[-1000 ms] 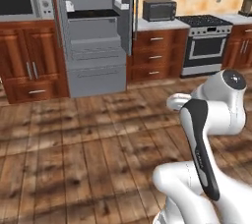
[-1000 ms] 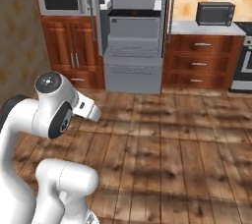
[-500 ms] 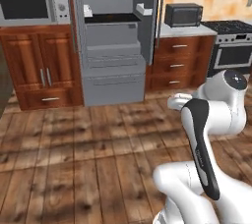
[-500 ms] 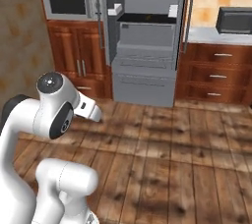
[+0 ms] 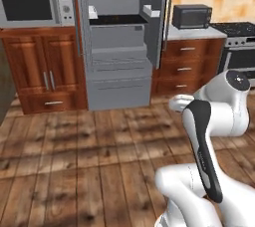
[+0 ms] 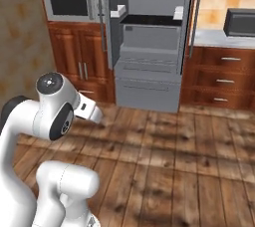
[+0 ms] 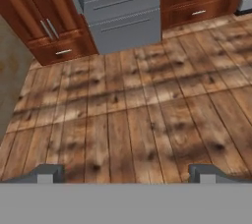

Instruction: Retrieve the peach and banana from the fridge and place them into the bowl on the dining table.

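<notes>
The grey fridge point(image 5: 119, 47) stands ahead with both upper doors swung open, showing black inner shelves and white door bins. It also appears in the right base view as the fridge point(image 6: 149, 47), and its bottom drawers fill the top of the hand view at the fridge point(image 7: 120, 12). My gripper point(image 7: 127, 174) is open, hanging over bare wooden floor well short of the fridge, with nothing between its fingertips point(image 7: 49, 171). The arm is folded close to the base. The peach, the banana, the bowl and the dining table are out of view.
A built-in microwave point(image 5: 32, 4) sits left of the fridge over wooden cabinets point(image 5: 45, 71). To the right are a counter with a black oven point(image 5: 191, 16) and a stove point(image 5: 239, 47). Wooden floor point(image 5: 74, 146) stretches between me and the fridge.
The whole picture has shifted: the base has moved, so the fridge now looks larger and nearer. The arm keeps its folded pose and the gripper stays open.
</notes>
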Available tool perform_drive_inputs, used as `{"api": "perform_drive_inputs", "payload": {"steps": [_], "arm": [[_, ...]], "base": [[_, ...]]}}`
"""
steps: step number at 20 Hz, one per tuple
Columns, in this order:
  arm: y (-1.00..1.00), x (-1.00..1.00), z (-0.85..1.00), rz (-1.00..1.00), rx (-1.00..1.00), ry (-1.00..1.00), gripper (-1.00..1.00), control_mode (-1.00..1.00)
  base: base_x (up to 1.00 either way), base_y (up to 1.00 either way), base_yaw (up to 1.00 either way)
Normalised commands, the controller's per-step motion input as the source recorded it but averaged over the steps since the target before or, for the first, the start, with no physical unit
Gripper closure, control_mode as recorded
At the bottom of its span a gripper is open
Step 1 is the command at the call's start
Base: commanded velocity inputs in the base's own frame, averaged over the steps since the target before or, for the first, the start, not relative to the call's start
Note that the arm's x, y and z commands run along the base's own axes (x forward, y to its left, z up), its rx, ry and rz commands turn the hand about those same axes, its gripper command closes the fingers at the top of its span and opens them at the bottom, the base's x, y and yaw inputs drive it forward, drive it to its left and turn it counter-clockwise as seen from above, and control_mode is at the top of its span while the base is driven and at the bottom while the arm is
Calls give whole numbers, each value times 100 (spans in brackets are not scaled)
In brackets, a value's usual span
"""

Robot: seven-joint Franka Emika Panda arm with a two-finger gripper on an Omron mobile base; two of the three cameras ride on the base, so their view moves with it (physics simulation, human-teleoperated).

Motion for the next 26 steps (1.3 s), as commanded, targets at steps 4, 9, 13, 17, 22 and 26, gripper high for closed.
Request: {"api": "perform_drive_inputs", "payload": {"steps": [4, 9, 13, 17, 22, 26], "arm": [[0, 0, 0, 0, 0, 0, -100, 100], [0, 0, 0, 0, 0, 0, -100, 100], [0, 0, 0, 0, 0, 0, -100, 100], [0, 0, 0, 0, 0, 0, -100, 100], [0, 0, 0, 0, 0, 0, -100, 100], [0, 0, 0, 0, 0, 0, -100, 100]], "base": [[80, -17, 0], [98, -25, 0], [95, -25, 0], [89, -34, 0], [67, -38, 0], [62, -33, 0]]}}
